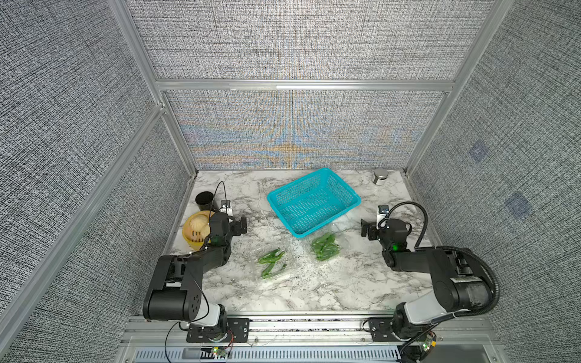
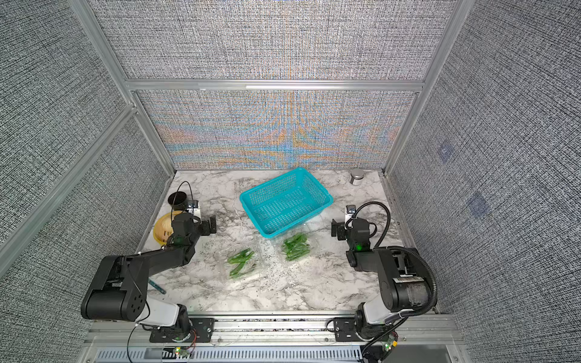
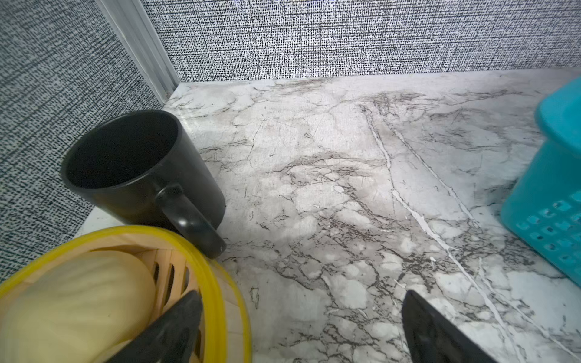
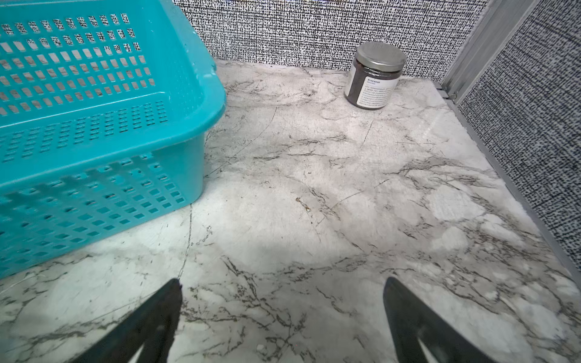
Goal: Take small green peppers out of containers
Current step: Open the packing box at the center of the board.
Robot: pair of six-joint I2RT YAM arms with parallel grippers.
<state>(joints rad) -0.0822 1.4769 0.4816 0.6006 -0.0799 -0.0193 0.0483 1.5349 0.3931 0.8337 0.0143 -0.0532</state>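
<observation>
**Left fingers [image 3: 176, 327] and right fingers [image 4: 151, 323] gaping empty; small green peppers [image 1: 270, 261] lying in their containers [image 1: 251, 261]**

Both pairs of fingers are standing spread wide and gripping nothing. In both top views, the left pair is hovering over the marble bench [image 1: 314, 289] just beside the yellow steamer [image 1: 196, 234], with the black mug [image 1: 204, 200] standing near it on the far side. The right pair is hanging above bare bench between the teal basket [image 1: 314, 207] and the right wall, while a lidded jar [image 1: 379, 176] is sitting well apart in the far right corner.

Between the two arms, the peppers are resting in two heaps, each inside its own clear box. One heap is lying loosely in the box nearer the left arm. The tighter heap [image 1: 325, 246] is sitting in the second box [image 1: 342, 240], just beside the basket's near corner; whether box and basket are touching cannot be told.
</observation>
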